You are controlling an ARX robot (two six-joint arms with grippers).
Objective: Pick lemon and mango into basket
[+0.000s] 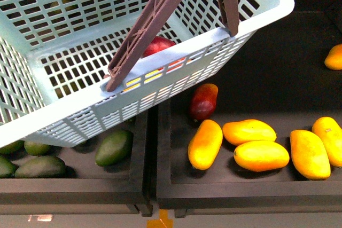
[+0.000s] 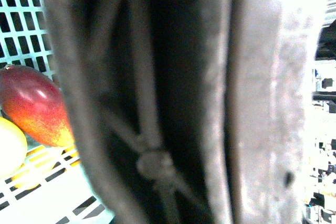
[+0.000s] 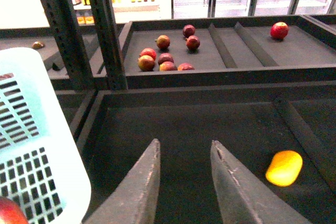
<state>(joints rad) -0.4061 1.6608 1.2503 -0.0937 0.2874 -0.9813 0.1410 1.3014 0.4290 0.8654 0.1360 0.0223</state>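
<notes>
Lemon (image 2: 7, 146): lies inside the basket (image 1: 206, 42) on the slotted floor, touching a red-yellow mango (image 2: 32, 104) beside it. In the front view, a yellow patch behind the near wall's slots, just below that mango (image 1: 158, 45), is prob. the same fruit. Appearance: pale bright yellow, smooth, rounded. Only part shows; the rest is cut by the frame edge, so the ends cannot be seen. Basket: light aqua, slotted walls and floor, tilted, over the trays, w/ two brown ribbed handles (image 1: 147, 30) rising out of frame. Left gripper: the left wrist view is filled by a blurred handle close to the lens. The fingers cannot be made out, so opening and hold cannot be told. Right gripper (image 3: 185, 145): both fingers spread wide w/ nothing between them, above the bare dark floor of a tray (image 3: 199, 114). The basket corner (image 3: 37, 145) sits off to one side, apart from the fingers, and the lemon is inside that basket, so well apart from this claw. A lone yellow-orange mango (image 3: 284, 167) lies on the tray floor on the other side, also apart. Front view, lower right tray: five yellow mangoes (image 1: 262, 155) plus one dark red mango (image 1: 203, 101). Lower left tray: green fruits (image 1: 114, 147).
</notes>
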